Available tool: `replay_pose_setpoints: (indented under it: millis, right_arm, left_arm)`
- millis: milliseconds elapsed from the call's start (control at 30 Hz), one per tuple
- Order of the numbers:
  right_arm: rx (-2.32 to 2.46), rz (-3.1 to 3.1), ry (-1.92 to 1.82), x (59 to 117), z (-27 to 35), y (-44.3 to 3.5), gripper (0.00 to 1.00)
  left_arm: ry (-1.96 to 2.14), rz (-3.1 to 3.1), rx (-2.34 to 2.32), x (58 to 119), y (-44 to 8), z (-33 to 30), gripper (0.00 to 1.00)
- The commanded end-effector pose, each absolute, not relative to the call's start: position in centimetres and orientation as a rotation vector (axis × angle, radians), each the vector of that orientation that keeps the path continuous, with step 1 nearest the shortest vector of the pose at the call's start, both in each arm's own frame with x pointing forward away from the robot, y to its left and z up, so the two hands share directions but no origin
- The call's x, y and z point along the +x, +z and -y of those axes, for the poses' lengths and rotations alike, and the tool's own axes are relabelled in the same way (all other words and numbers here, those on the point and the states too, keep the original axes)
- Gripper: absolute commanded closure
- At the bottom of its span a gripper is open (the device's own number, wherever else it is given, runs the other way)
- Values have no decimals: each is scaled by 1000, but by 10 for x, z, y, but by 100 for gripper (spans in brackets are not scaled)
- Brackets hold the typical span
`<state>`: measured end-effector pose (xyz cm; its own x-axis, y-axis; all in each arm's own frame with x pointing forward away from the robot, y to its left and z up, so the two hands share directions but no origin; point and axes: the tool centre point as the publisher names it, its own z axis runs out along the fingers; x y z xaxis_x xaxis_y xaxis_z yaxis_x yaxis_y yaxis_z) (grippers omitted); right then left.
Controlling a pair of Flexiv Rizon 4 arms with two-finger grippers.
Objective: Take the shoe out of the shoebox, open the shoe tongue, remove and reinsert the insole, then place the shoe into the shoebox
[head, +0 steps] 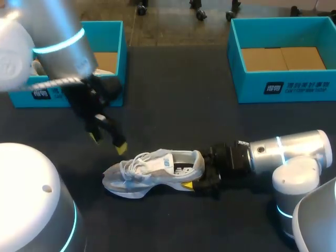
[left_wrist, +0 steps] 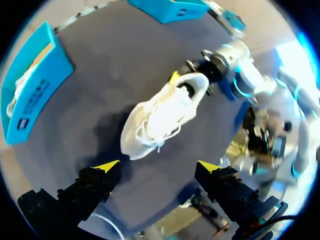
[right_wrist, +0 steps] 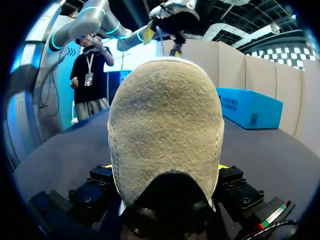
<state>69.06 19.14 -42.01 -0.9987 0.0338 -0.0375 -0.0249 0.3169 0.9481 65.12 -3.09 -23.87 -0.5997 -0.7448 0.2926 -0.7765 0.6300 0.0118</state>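
1. Shoe (head: 152,173), white and grey with white laces, lay on the dark table (head: 173,94), out of both boxes, in the near middle of the head view.
2. Its toe pointed toward my left side and its heel toward my right arm; the dark inside showed through the opening.
3. The right gripper (head: 197,178) was clamped on the heel, with the arm lying low along the table from the right.
4. In the right wrist view the rough beige heel of the shoe (right_wrist: 165,130) stood upright between the fingers of the right gripper (right_wrist: 165,167), a yellow tip just showing at either side of it.
5. The left gripper (head: 108,143) hung above the table beyond the toe, its fingers spread apart and holding nothing.
6. In the left wrist view the shoe (left_wrist: 160,117) lay ahead of the left gripper (left_wrist: 157,167), well clear of both yellow tips.
7. The left shoebox (head: 113,31), teal with a cardboard floor, stood at the far left corner, partly hidden by the left arm.
8. Something white lay inside it, too hidden to make out.
9. The right shoebox (head: 283,86), also teal, stood at the far right, well apart from the shoe, with a bare cardboard floor showing.
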Motion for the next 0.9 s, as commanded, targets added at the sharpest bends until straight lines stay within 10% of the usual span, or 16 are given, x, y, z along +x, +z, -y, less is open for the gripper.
replay_pose_setpoints:
  millis: [33, 900]
  right_arm:
    - [9, -2510, 1802, 691, -192, -420, 100]
    - [9, -2510, 1802, 691, -192, -420, 100]
  left_arm:
    - [219, 2143, 2316, 639, -242, 36, 0]
    - [-112, 1963, 2406, 651, -268, 121, 0]
